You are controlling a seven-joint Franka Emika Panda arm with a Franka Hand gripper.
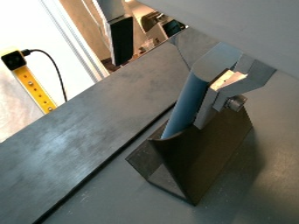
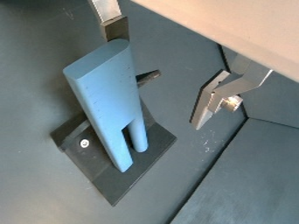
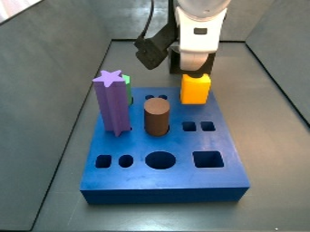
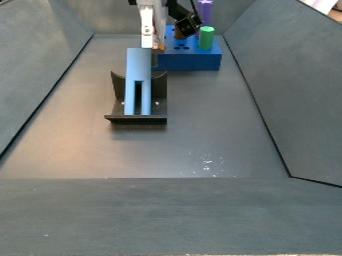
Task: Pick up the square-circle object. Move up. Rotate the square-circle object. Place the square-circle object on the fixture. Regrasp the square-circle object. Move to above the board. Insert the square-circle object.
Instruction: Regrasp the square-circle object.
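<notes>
My pincer (image 2: 158, 66) hangs just above the fixture (image 4: 135, 110) with its plates spread apart, gripping nothing. In a wrist view one finger (image 2: 110, 16) sits beside the top end of the square-circle object (image 2: 107, 101), and the opposite finger (image 2: 218, 96) stands off to its side, well clear of the peg. In a wrist view from behind, the same peg (image 1: 188, 103) leans against the fixture's dark upright plate (image 1: 211, 153), with a silver finger (image 1: 229, 80) next to its top; I cannot tell from there whether that finger touches it.

The square-circle object leans at a clear slant on the fixture's base plate (image 2: 93, 153). Its lower half is split into two prongs that rest on the plate, and its flat top is cut square. In a side view the grey-blue peg (image 4: 139, 78) rises from the fixture on the dark floor, apart from the board (image 4: 190, 60) behind it.

In a side view my pincer (image 3: 191, 65) is partly hidden behind the yellow-orange block (image 3: 195, 89). The board (image 3: 182, 177) carries that block, a purple star peg (image 3: 114, 104) and a brown cylinder (image 3: 157, 117), all standing in their holes.
</notes>
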